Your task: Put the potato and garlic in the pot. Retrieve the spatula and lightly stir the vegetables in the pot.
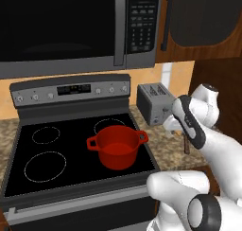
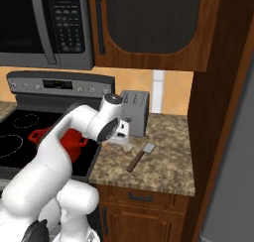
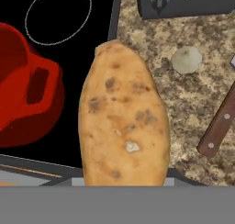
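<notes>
The tan potato looms large and close in the hand view, hanging over the seam between stove and counter. My gripper is shut on it, its tips hidden behind the potato. The red pot stands on the stove's right side, left of the potato; in the hand view one loop handle of the pot faces me. The whitish garlic lies on the granite counter beyond the potato. The spatula lies on the counter to the right, its dark handle showing in the hand view.
A grey toaster stands at the back of the counter, just behind the garlic. The black stove top has marked burner rings left of the pot. A microwave hangs above, and a tall wooden cabinet bounds the counter on the right.
</notes>
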